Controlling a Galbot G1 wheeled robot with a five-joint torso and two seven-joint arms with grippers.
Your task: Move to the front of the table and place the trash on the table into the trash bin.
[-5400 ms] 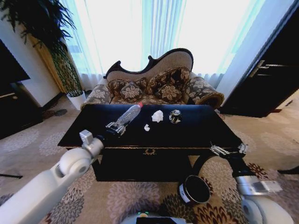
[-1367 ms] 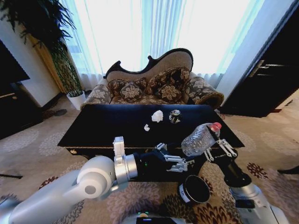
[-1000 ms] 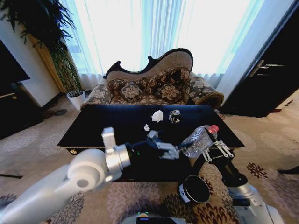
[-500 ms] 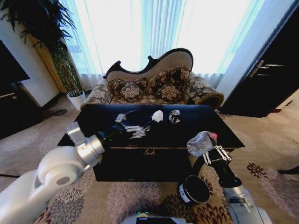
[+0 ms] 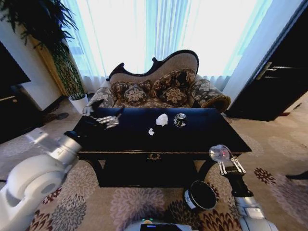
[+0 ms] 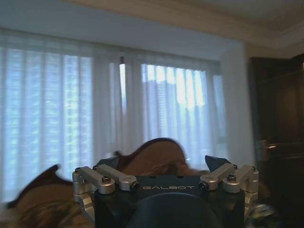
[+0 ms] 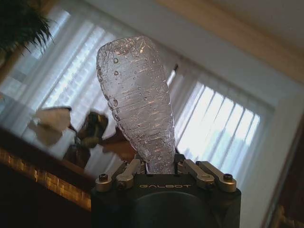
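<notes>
Lowered toward the round bin (image 5: 200,195), right fingers (image 7: 124,173) pinch a ribbed clear bottle (image 5: 220,153).

Patterned brown sofa (image 5: 159,91) before sheer curtains (image 5: 144,33) — potted plant (image 5: 57,53) left, dark cabinet (image 5: 279,82) right

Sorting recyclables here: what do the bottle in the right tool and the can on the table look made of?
Bottle: seemingly clear thin plastic, ribbed, see-through, droplets inside. Can: probably metal, judging by its silvery sheen on the glossy black table.
</notes>
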